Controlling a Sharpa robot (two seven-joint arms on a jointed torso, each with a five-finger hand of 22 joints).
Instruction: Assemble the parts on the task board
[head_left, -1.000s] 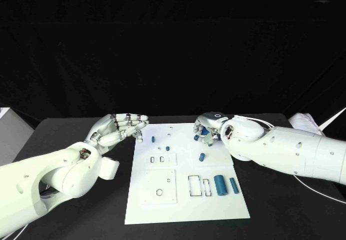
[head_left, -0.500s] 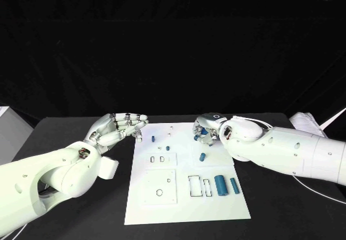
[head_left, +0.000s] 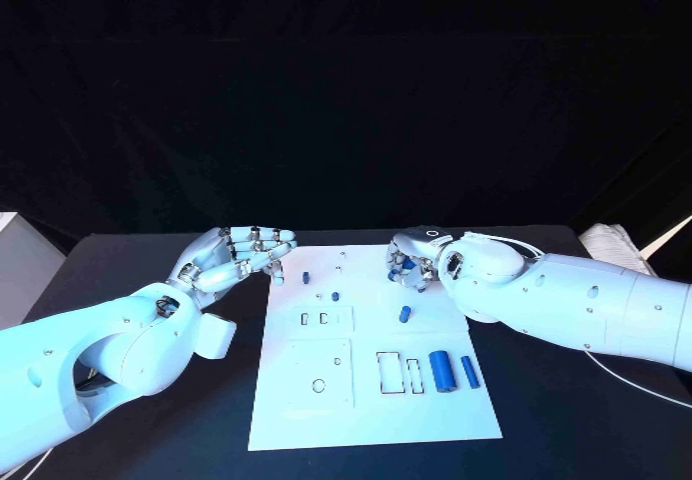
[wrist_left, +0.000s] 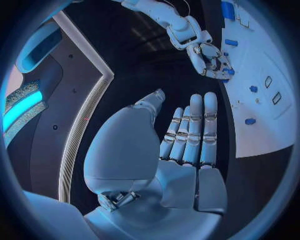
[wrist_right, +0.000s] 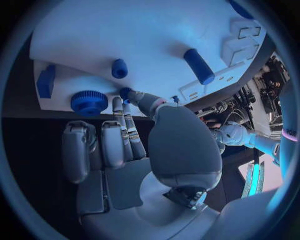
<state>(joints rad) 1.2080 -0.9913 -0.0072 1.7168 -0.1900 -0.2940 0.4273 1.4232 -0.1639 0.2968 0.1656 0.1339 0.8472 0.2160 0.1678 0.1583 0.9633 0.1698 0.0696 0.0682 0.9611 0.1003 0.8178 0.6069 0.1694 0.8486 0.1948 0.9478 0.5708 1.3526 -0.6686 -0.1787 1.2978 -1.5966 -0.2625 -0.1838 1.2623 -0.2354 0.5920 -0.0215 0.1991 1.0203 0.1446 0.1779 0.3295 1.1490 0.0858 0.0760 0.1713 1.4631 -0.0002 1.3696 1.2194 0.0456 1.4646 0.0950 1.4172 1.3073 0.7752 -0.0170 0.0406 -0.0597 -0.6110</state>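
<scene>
On the far right of the white task board (head_left: 375, 400), a small blue part (wrist_right: 125, 93) sits pinched in the right robot hand (head_left: 414, 262), apparently being picked up. Next it needs lifting off the board. 2 loose cylinders (head_left: 453, 371) lie nearer. The left robot hand (head_left: 231, 258) hovers released over the worktop (head_left: 144, 440).

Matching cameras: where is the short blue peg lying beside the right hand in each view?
Head view: short blue plastic peg, middle of white board, beside right hand.
Left wrist view: on the board, near that hand.
Right wrist view: on the board by that hand.
Landmark: right hand.
</scene>
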